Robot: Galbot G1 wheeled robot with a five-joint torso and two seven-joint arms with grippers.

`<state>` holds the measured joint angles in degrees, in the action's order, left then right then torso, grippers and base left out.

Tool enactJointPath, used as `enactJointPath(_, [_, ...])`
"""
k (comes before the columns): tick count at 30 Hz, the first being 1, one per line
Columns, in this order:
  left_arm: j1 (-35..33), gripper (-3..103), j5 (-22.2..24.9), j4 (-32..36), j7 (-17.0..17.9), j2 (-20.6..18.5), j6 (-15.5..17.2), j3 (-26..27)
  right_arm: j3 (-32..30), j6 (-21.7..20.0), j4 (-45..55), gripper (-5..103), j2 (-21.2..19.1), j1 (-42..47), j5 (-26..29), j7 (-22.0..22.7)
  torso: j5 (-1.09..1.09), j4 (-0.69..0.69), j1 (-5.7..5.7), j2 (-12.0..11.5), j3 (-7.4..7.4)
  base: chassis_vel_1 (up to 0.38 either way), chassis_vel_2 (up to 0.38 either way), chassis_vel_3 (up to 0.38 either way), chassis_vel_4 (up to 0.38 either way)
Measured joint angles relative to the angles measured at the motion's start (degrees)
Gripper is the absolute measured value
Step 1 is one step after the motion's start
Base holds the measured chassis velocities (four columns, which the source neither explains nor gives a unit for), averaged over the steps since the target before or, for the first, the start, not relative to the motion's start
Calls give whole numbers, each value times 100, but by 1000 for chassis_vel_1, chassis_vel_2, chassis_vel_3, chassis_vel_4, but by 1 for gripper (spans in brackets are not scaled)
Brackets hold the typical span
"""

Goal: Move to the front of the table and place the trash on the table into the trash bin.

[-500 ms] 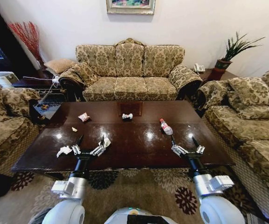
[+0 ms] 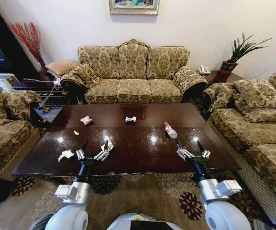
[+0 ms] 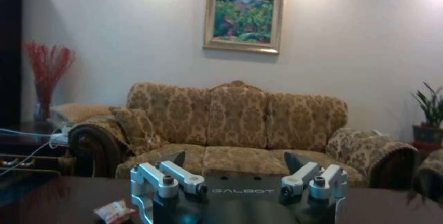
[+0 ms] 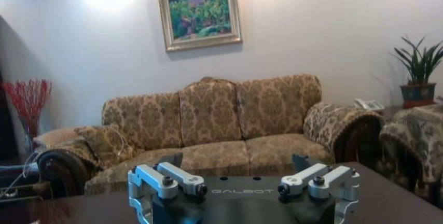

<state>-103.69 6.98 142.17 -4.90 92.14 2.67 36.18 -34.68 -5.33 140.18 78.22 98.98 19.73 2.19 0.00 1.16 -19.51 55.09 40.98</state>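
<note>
Left gripper (image 2: 93, 147) hovers open over the near edge of the glossy dark brown wooden coffee table (image 2: 142, 143) in the lower left of the head view, with a crumpled white tissue (image 2: 65, 155) just beside it toward the frame's left and a folded white paper scrap (image 2: 107, 145) near its right finger. Right gripper (image 2: 191, 147), lower right, is also open and empty; the clear plastic bottle with red cap (image 2: 170, 130) lies beyond it, near centre. Two small crinkled wrappers (image 2: 86, 120) (image 2: 130, 119) sit farther up the table. No bin can be seen, so carrying a piece off blindly risks dropping it on the carpet. A low, sideways approach could also skid the light tissue off the edge.

From the left wrist, the spread fingers (image 3: 166, 179) frame the patterned gold sofa (image 3: 235, 125), and one wrapper (image 3: 113, 211) shows at lower left, closer than from overhead.

From the right wrist, open fingers (image 4: 166, 181) again face the sofa, plus a potted green plant (image 4: 417, 73) at the right edge.
</note>
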Motion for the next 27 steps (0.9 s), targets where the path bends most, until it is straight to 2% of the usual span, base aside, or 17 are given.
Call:
enactJointPath(5, [29, 97, 327, -92, 154, 0, 194, 72, -101, 161, -68, 100, -42, 114, -140, -8, -1, 0, 0, 0, 0, 0, 0, 0, 0])
enactJointPath(14, [-147, 97, 108, -142, 90, 0, 241, -119, -66, 296, -206, 100, 12, 37, -267, -54, -1, 0, 0, 0, 0, 0, 0, 0, 0])
enactJointPath(19, [-220, 97, -24, -175, 50, 0, 200, -118, -2, 261, -388, 100, -136, -79, -287, -127, 0, 0, 0, 0, 0, 0, 0, 0, 0])
enactJointPath(24, [-103, 97, 7, -349, 150, 0, 167, -17, 9, 243, -416, 100, -253, -77, -293, -159, 0, 0, 0, 0, 0, 0, 0, 0, 0])
enactJointPath(27, [8, 97, 34, -424, 297, 0, 293, 90, 25, 246, -436, 100, -281, -65, -306, -193, 0, 0, 0, 0, 0, 61, 78, -68, -76])
